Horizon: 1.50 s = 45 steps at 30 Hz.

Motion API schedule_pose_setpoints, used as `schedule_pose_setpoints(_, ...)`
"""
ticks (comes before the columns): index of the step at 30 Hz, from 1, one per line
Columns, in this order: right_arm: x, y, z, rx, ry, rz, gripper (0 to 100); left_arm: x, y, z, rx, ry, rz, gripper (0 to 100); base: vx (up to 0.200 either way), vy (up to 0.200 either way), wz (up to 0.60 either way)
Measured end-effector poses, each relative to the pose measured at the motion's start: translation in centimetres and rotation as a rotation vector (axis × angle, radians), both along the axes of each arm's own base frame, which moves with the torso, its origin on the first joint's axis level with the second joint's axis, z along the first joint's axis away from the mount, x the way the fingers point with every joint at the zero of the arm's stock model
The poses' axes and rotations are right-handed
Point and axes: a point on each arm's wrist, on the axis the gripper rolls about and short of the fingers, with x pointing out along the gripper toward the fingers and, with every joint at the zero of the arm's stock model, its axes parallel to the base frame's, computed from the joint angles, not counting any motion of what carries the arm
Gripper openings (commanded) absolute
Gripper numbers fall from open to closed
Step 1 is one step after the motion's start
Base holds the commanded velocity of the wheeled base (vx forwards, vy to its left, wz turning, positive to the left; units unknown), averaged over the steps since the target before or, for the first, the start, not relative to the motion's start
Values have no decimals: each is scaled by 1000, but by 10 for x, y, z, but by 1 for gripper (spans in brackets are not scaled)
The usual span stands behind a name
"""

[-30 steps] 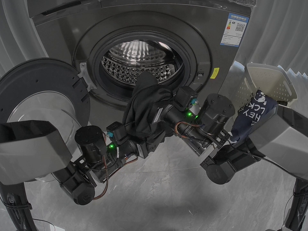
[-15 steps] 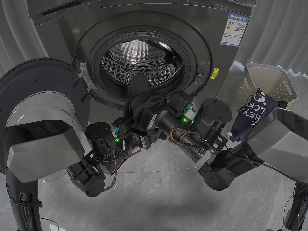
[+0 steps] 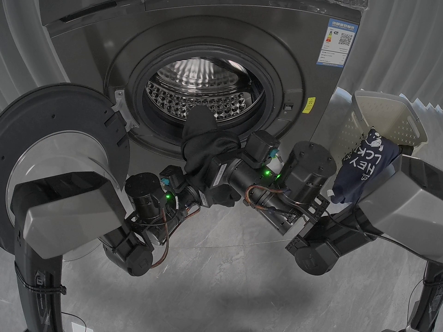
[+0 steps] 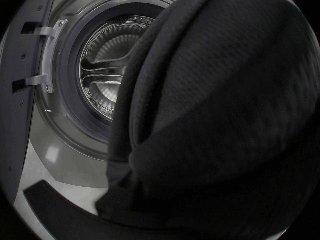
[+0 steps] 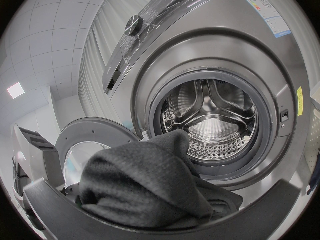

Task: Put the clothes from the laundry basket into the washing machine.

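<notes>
The left gripper and right gripper are meeting under one black garment, which is draping over both of them. The right one is clamping the cloth, but how far open or closed the left one is I cannot tell. The garment is hanging just in front of the washer's mouth, with its top reaching over the lower rim and most of its bulk outside the drum.

As I judge it, the step in hand is feeding this piece in. Doing it well is going to mean pushing both arms forward together and slightly upward, so that the trailing folds are clearing the rubber seal rather than catching on it. It also means letting go only once the bulk is lying well inside. If it is released too early, the cloth is likely to slide back out onto the floor.

The right wrist view is looking over the garment straight into the drum, whose steel paddles and holes are showing bare. The left wrist view is giving the cloth close up, plus the door hinge beside the opening. The head view is adding the surroundings. The door is swung wide to the left. The basket is standing to the right of the washer, with a navy piece hanging over its edge and waiting its turn.
</notes>
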Motion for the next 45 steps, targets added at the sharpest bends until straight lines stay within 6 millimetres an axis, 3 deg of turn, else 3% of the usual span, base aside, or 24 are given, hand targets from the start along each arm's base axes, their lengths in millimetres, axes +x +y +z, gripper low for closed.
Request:
schedule_pose_setpoints(9, 0, -12, 2, 4, 17, -22, 0, 0, 2, 5, -17, -5, 5, 0, 0, 0, 0)
schedule_pose_setpoints(19, 19, -49, 0, -1, 39, -125, 0, -27, 17, 40, -58, -26, 5, 0, 0, 0, 0)
schedule_pose_setpoints(29, 19, -52, -11, -14, 59, -127, 0, -63, 34, 76, -90, -72, -1, 0, 0, 0, 0)
schedule_pose_setpoints(38, 16, -49, -11, -15, 59, -118, 0, -70, 37, 87, -105, -97, -5, 0, 0, 0, 0)
schedule_pose_setpoints(39, 15, -49, -11, -15, 59, -115, 100, -70, 37, 87, -106, -99, -4, 0, 0, 0, 0)
schedule_pose_setpoints(45, 9, -46, -11, -18, 61, -99, 100, -72, 40, 91, -115, -110, 3, 0, 0, 0, 0)
